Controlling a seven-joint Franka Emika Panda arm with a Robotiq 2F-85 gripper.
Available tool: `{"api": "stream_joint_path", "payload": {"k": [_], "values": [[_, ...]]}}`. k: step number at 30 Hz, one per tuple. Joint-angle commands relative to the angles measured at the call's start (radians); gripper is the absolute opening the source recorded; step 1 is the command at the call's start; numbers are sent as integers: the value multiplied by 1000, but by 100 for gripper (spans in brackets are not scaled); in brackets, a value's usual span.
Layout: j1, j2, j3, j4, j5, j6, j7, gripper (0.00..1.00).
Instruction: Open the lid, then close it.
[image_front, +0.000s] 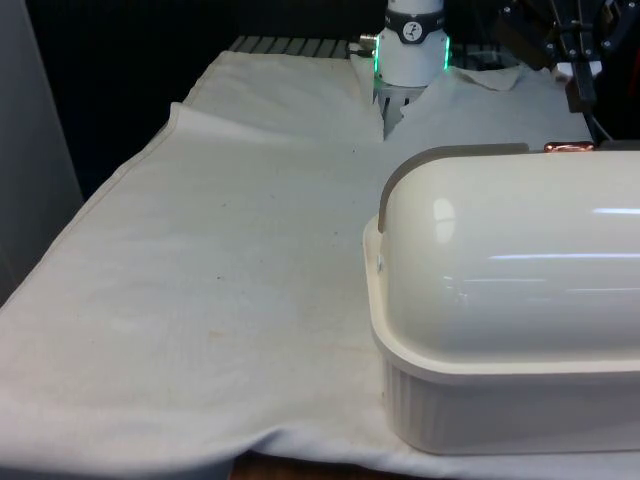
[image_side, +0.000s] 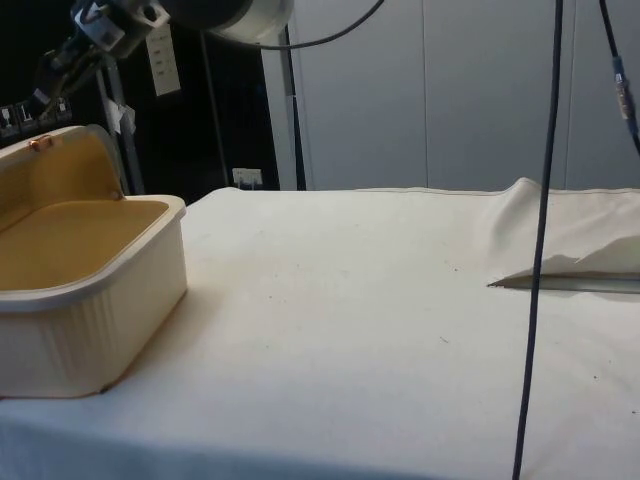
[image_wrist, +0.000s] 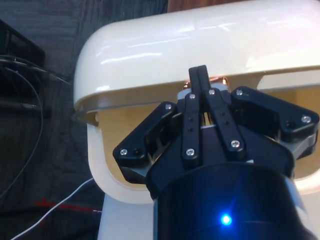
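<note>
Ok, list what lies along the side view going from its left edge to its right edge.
Bread box with its lid open, tool above it → bare white cloth → raised fold in the cloth.

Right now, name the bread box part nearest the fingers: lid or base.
The domed lid, by its copper knob; the ribbed base lies lower, farther away.

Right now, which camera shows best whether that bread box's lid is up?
The side view: the lid stands raised over the bread box, its inside open. The front view shows the lid's domed back. The wrist view shows its edge beside the gripper.
</note>
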Motion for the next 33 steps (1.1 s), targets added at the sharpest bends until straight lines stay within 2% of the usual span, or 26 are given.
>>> {"api": "stream_joint_path", "payload": {"k": [1,3,4,5,11,12,13,20,21,22,27,29,30,31,33], "values": [[-8,14,21,16,3,10,0,0],[-5,23,21,30,2,8,1,0],[3,14,2,17,0,2,1,0],[-5,28,21,35,2,7,1,0],[-2,55,23,75,3,2,6,0],[6,50,5,66,0,1,6,0],[-1,59,24,80,3,1,7,0],[0,68,37,94,3,-16,17,0],[7,64,21,87,0,-10,18,0],[-1,68,39,95,3,-20,19,0],[-2,72,50,98,6,-49,35,0],[-3,74,52,100,6,-59,42,0],[7,66,31,88,0,-51,43,0],[-2,76,53,101,6,-64,46,0],[-2,82,55,106,7,-79,56,0]]}}
